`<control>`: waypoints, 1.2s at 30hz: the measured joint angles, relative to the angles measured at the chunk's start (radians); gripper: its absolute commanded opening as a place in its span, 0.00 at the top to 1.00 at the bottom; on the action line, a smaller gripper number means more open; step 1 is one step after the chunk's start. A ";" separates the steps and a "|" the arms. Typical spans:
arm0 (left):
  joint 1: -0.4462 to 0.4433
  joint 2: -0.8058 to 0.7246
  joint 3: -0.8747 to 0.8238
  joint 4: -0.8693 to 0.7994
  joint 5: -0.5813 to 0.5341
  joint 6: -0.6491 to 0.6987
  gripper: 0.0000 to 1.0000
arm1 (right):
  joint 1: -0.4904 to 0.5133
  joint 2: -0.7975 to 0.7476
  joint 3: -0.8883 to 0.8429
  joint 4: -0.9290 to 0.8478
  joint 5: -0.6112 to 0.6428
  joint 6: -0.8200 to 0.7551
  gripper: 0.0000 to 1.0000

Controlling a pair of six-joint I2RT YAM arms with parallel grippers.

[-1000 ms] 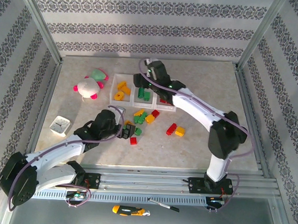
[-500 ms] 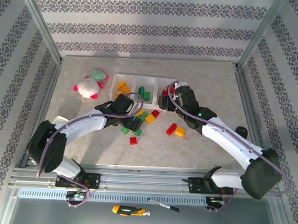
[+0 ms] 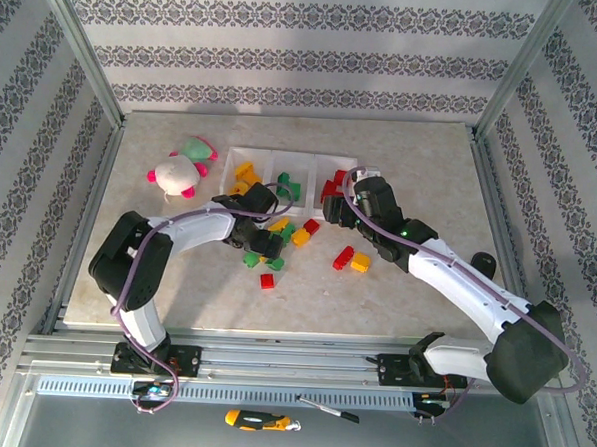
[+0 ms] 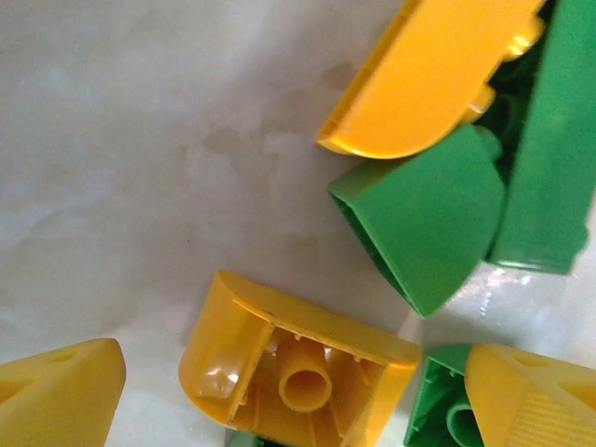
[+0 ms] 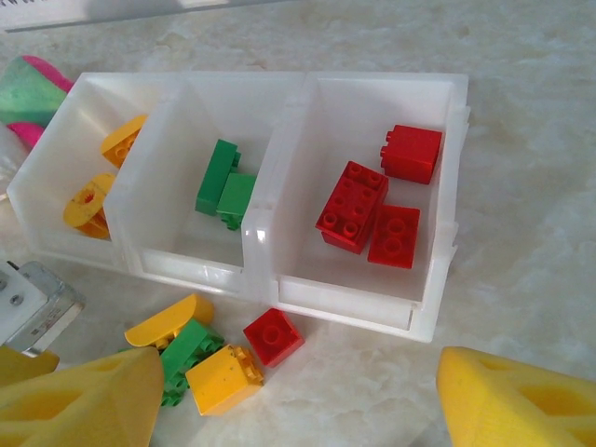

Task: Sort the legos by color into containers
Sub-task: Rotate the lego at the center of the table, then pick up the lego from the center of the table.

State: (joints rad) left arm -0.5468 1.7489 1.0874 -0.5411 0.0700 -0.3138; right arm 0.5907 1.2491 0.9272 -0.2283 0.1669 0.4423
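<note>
— On the left gripper, how wide are the fingers?
— Spread wide, gripping nothing. An upturned yellow brick lies on the table between them, with green bricks just beyond.
— And the right gripper?
— Its fingers are also far apart and empty. Ahead of them stand the bins: yellow bricks in the left one, a green pair in the middle, three red bricks in the right. A loose red brick lies between fingers and bins.
</note>
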 measured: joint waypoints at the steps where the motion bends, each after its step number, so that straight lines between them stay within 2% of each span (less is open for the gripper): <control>1: 0.001 0.006 0.002 -0.003 -0.002 -0.013 0.06 | 0.000 0.004 0.000 0.000 -0.002 0.000 0.23; 11: 0.045 0.012 0.005 -0.079 -0.099 -0.166 0.09 | 0.000 0.025 0.000 0.001 -0.034 0.000 0.23; 17: 0.058 -0.029 -0.029 -0.118 -0.147 -0.247 0.15 | 0.000 0.041 0.000 0.002 -0.052 0.001 0.23; 25: 0.059 -0.042 -0.040 -0.123 -0.156 -0.351 0.22 | 0.000 0.064 0.000 0.010 -0.064 0.000 0.22; 28: 0.059 -0.018 -0.029 -0.122 -0.153 -0.378 0.30 | 0.000 0.069 0.000 0.010 -0.071 0.000 0.22; 36: 0.063 0.027 -0.008 -0.110 -0.126 -0.404 0.61 | 0.000 0.069 0.000 0.013 -0.072 0.001 0.22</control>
State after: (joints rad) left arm -0.4839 1.7760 1.0790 -0.6510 -0.0563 -0.7177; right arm 0.5907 1.3186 0.9272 -0.2157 0.0948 0.4431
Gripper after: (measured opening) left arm 0.437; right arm 0.776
